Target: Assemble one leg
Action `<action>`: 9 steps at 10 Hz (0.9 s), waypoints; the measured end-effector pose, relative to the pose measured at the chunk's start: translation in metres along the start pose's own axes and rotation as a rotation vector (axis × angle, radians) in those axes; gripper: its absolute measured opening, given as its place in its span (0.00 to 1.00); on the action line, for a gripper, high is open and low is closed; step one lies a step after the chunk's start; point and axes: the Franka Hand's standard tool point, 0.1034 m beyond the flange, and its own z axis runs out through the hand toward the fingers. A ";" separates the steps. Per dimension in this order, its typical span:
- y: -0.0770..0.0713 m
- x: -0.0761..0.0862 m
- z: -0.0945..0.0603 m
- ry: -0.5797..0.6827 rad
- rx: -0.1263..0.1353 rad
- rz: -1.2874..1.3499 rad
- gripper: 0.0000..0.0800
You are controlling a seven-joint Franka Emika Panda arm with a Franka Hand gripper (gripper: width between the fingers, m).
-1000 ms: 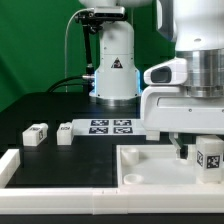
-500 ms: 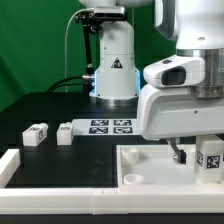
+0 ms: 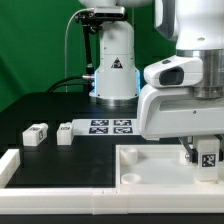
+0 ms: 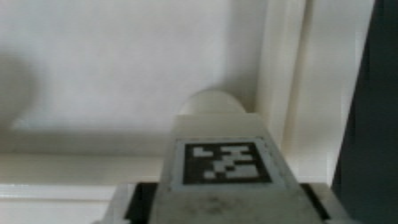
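Arm lowered over panel corner, leg in grip.
Gripper (image 3: 207, 160) points straight down, jaws clamped on the leg (image 3: 209, 157); leg upright, long axis vertical, tag outward, above the white panel (image 3: 150, 160) on the counter.

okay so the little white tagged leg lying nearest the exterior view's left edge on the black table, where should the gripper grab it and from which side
Come straight down from above onto the small white stubby plastic leg and close across its two narrower side faces. It lies flat with its tag up, and open table surrounds it; the matching leg beside it sits apart, leaving finger room.
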 end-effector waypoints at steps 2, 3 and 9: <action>-0.001 -0.001 0.003 0.015 -0.009 0.365 0.33; -0.001 -0.001 0.003 0.016 -0.010 0.523 0.33; 0.000 -0.002 0.003 0.020 -0.010 1.192 0.34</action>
